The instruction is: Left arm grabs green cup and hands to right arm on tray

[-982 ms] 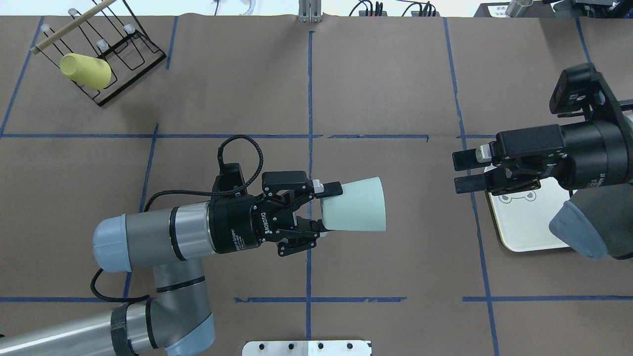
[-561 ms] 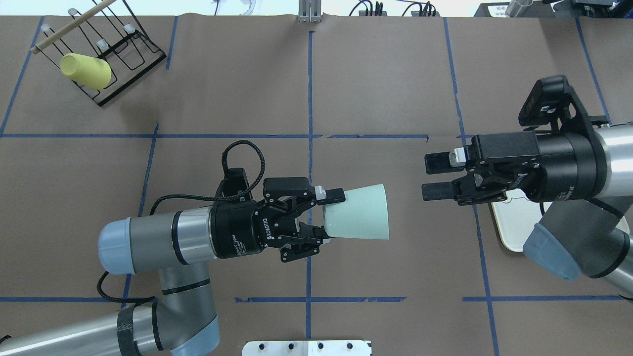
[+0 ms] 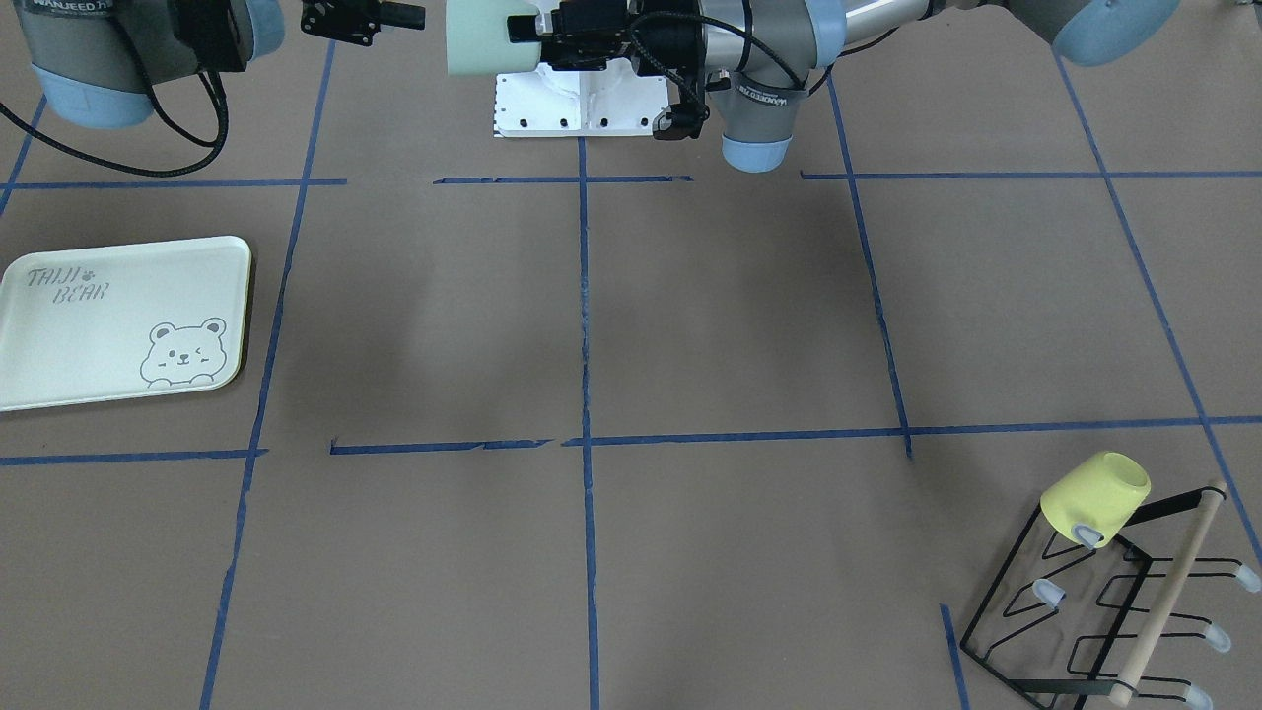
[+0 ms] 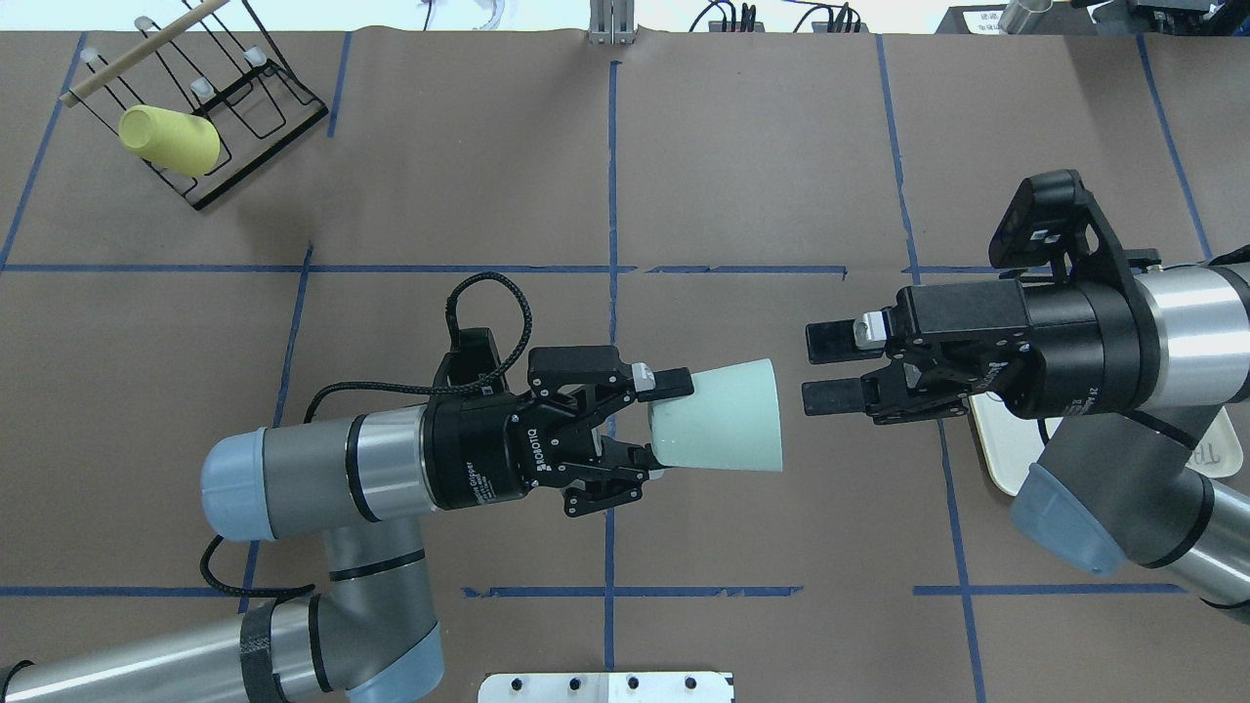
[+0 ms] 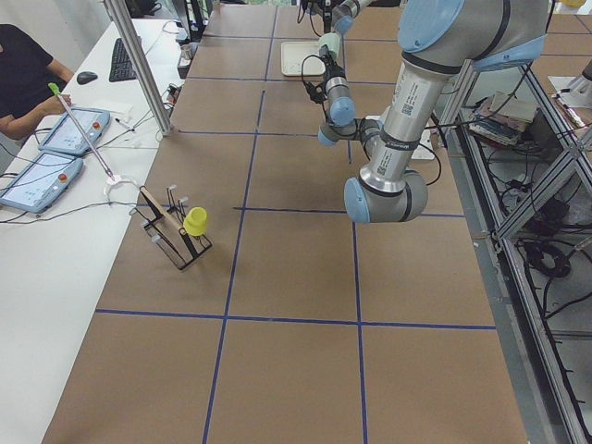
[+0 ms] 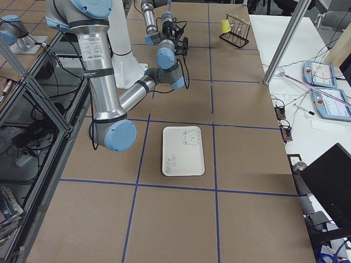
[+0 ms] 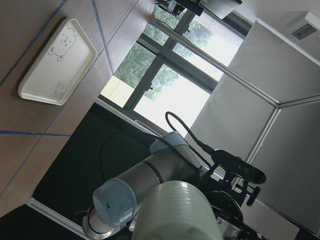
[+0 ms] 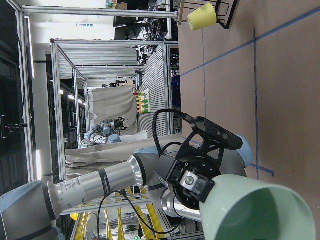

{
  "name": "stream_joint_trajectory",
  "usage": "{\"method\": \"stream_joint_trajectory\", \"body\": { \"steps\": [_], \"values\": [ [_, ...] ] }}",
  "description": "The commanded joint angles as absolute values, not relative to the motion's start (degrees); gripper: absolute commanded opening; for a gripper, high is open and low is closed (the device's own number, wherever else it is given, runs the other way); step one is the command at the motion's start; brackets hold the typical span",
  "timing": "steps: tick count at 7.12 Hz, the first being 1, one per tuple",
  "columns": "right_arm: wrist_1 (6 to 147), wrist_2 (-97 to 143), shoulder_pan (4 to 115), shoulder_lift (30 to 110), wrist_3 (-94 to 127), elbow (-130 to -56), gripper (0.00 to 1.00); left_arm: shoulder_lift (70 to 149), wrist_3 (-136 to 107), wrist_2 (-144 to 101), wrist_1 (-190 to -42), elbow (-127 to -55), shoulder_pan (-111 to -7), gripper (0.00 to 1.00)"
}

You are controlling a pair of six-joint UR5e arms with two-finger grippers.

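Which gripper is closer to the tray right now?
Right. The right gripper is open and raised just past the edge of the tray, with its arm over it. The left gripper, shut on the green cup, is farther off, beyond the right gripper.

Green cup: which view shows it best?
Overhead exterior: whole green cup side-on, left gripper clamping its base. Front-facing: at frame edge. Right wrist: open mouth only. Left wrist: part only. Side views: tiny.

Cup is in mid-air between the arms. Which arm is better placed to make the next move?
Right. The right tool is open and faces the open mouth of the green cup, with a short gap between them. The left tool is shut on the cup's base, so it can only hold.
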State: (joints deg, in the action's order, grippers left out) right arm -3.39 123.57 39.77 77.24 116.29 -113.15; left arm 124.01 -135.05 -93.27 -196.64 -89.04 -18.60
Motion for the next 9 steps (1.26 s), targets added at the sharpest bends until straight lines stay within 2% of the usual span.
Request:
{"method": "stream_joint_trajectory", "body": {
  "steps": [1, 5, 6, 7, 8, 9],
  "values": [
    [-3.3, 123.1, 38.6, 77.2, 116.2, -113.1, 1.0, 124.2, -135.0, -93.2, -196.6, -89.0, -18.5, 0.08],
    [-3.0, 121.3, 35.5, 75.2, 116.3, -112.7, 0.99, 126.4, -134.9, -93.1, -196.4, -87.0, -18.0, 0.14],
    [-3.1, 121.2, 35.3, 75.1, 116.3, -112.5, 0.96, 126.6, -134.9, -93.0, -196.4, -87.0, -17.9, 0.15],
    [-3.2, 121.2, 35.3, 75.2, 116.5, -112.5, 0.76, 126.7, -134.9, -93.0, -196.3, -87.0, -17.9, 0.16],
    [-3.2, 121.2, 35.2, 75.2, 116.5, -112.4, 0.41, 126.7, -134.9, -93.0, -196.4, -87.0, -17.9, 0.18],
    [-3.3, 121.3, 35.2, 75.2, 116.1, -112.5, 0.01, 126.7, -134.9, -93.0, -196.4, -87.1, -18.0, 0.27]
  ]
}}
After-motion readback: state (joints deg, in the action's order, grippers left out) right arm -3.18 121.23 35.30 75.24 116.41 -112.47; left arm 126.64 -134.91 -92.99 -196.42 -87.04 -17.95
